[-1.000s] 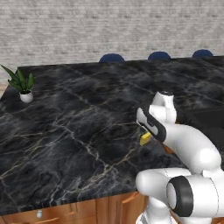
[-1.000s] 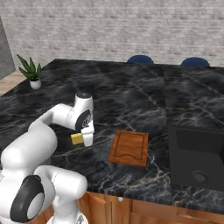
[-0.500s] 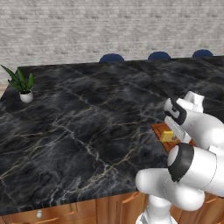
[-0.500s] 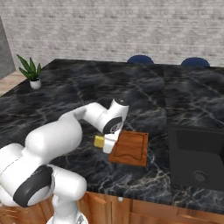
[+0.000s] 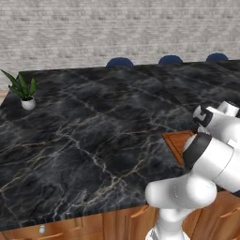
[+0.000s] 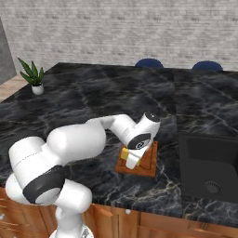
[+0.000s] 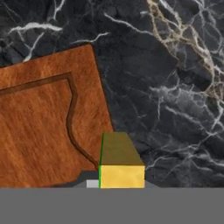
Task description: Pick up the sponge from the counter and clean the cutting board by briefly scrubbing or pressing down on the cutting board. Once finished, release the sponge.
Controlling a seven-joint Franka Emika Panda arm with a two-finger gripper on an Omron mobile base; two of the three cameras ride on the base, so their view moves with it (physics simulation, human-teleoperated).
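**A:** Any writing or labels on anything?

**B:** None I could read. The cutting board (image 7: 39,127) was bare reddish wood with its groove, and the counter (image 5: 93,136) was plain black marble with pale veins.

**A:** How much room was there around the board?

**B:** It lay near the counter's front edge. In the right base view a dark sink (image 6: 209,169) sat just to its right, apart from it by a strip of marble. To the left and behind, the slab ran open. A small potted plant (image 5: 24,90) stood well away at the far left corner, and blue chair backs (image 5: 120,62) showed beyond the far edge.

**A:** And the gripper?

**B:** The gripper (image 6: 130,159) was pinched tight on the sponge (image 6: 125,154), over the board's left edge in the right base view. In the hand view the sponge (image 7: 119,161) showed its yellow face and a thin green side, right by the board's corner. I couldn't tell whether it was pressing on the wood or just above it.

**A:** The fingertips themselves?

**B:** Just showing beside the sponge in the hand view.
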